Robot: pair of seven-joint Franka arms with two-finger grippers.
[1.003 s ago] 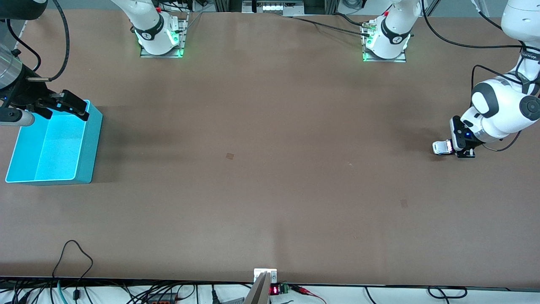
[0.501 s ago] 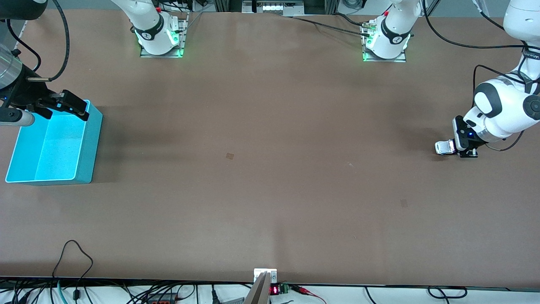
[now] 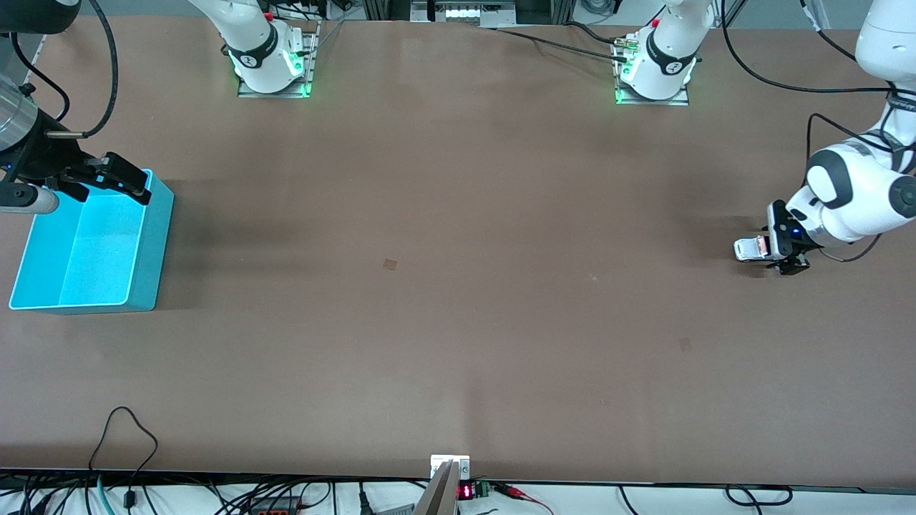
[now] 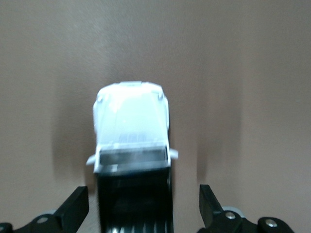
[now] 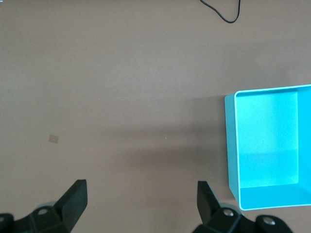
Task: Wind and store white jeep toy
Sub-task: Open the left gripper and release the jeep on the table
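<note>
jeep loose between my left fingers, nose aimed down the table toward the bin

the white jeep toy [image 4: 132, 145] sits on the brown table [image 3: 458, 286] at the left arm's end, wheels down, well apart from the cyan bin [image 3: 143, 275] at the right arm's end. its long axis runs straight out from my left gripper [image 3: 782, 252]: black rear top between my fingers, white bonnet pointing away from them, toward the bin's end of the table. my left fingers [image 4: 73, 209] are spread wide, one on each flank of the jeep with bare table showing either side, so i am not pinching it.

the jeep is glossy, hard-looking plastic, boxy, with a ribbed black roof and small mirrors sticking out. the table is matte and flat.

my right gripper [image 3: 113, 182] waits over the bin's rim, its fingers also spread and empty. the bin is a smooth, open rectangular tub with nothing in it.

i judge the left arm to be the only one within reach of the jeep.
</note>
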